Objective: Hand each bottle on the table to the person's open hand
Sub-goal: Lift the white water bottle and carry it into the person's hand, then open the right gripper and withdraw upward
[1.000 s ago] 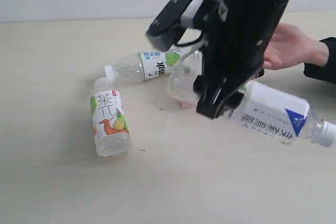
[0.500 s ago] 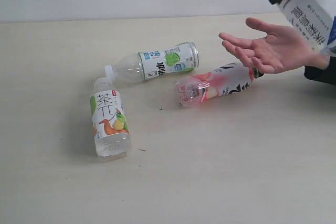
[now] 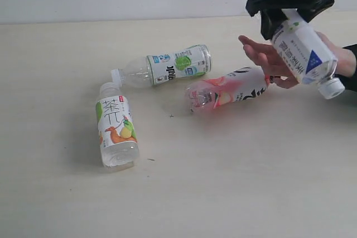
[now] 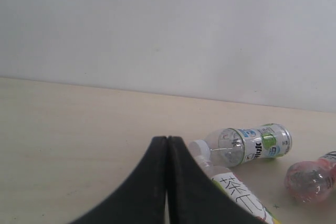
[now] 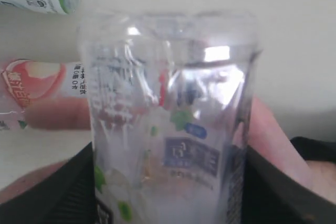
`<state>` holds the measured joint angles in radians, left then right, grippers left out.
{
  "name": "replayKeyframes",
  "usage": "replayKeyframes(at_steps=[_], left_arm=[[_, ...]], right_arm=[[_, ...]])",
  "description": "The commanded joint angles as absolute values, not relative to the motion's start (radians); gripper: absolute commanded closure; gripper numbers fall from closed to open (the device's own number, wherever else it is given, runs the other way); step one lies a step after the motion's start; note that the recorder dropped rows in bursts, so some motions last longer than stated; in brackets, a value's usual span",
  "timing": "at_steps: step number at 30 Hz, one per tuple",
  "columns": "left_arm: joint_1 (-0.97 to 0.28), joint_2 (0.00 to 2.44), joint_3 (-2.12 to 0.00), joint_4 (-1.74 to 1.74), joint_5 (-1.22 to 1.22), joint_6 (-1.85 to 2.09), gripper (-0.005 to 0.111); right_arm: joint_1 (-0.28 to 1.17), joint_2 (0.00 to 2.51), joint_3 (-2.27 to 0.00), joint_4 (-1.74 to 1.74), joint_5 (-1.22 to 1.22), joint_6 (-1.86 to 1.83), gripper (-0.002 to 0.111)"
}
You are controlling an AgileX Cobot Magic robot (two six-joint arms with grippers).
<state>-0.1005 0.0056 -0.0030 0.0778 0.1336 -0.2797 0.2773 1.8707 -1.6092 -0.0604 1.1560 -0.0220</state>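
Right tool (image 3: 289, 15) tight around blue-triangle bottle (image 3: 301, 51), open hand (image 3: 262, 54) half hidden behind it; left tool (image 4: 167, 142) pinched together

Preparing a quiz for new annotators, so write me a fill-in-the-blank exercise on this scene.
The right pincer holds a bottle with a blue ____ on its label over the person's open hand.
The pink bottle and ____ white-capped bottles lie on the table.
The left pincer is ____.
Missing: triangle; two; shut.
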Motion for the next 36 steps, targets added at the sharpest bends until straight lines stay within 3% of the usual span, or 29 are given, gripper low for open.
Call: replayKeyframes(at_steps=[1,4,7,17,23,29,36], left_arm=[[-0.103,0.000,0.000,0.079,0.134,-0.280,0.107],[-0.103,0.000,0.000,0.079,0.134,-0.280,0.107],[-0.103,0.000,0.000,0.079,0.134,-0.280,0.107],[-0.103,0.000,0.000,0.079,0.134,-0.280,0.107],[-0.103,0.000,0.000,0.079,0.134,-0.280,0.107],[-0.103,0.000,0.000,0.079,0.134,-0.280,0.107],[-0.103,0.000,0.000,0.079,0.134,-0.280,0.107]], right_arm=[[0.271,1.935,-1.616,-0.063,1.110,-0.015,0.108],[0.271,1.957,-1.616,-0.071,1.098,-0.015,0.106],[0.271,1.959,-1.616,-0.087,1.081,-0.015,0.097],[0.273,1.958,-1.616,-0.086,1.073,-0.015,0.045],[0.273,1.958,-1.616,-0.086,1.073,-0.015,0.022],[0.273,1.949,-1.616,-0.086,1.048,-0.015,0.013],[0.273,1.863,-1.629,-0.089,0.974,-0.015,0.012]])
